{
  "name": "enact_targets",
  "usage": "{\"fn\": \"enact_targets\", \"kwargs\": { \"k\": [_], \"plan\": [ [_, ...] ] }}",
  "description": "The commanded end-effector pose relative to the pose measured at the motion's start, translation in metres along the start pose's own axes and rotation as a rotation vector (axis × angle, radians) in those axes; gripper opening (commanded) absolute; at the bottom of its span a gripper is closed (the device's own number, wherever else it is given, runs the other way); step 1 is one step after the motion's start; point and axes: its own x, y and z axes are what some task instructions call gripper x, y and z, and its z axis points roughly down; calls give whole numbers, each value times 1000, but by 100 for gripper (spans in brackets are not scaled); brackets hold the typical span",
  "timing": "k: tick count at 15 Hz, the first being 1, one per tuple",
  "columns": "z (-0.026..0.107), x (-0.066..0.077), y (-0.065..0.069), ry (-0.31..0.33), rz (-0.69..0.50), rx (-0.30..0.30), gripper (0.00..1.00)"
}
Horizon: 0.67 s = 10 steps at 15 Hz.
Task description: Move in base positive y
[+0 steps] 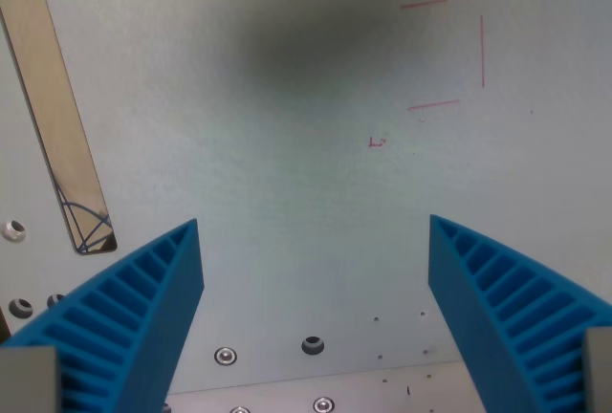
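My gripper (314, 227) is open and empty, its two blue ribbed fingers (143, 308) standing wide apart at the bottom corners of the wrist view. It hangs above a pale grey-white table surface (287, 174). Thin red pen lines (449, 50) forming part of a square are drawn on the surface at the upper right of the wrist view, with a small red mark (378, 142) below them. Nothing lies between the fingers.
A long tan slot or strip (53, 107) runs down the wrist view's left side. Several screws and holes (313, 344) sit along the plate edge at the bottom. A dark soft shadow (306, 45) falls on the surface near the top.
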Motion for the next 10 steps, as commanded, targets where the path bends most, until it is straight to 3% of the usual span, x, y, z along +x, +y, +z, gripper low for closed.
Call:
{"fn": "enact_targets", "kwargs": {
  "k": [1,10],
  "plan": [
    [-2,-1,-5,4,1,1,100],
    [-2,-9,-50,4,1,1,100]
  ]
}}
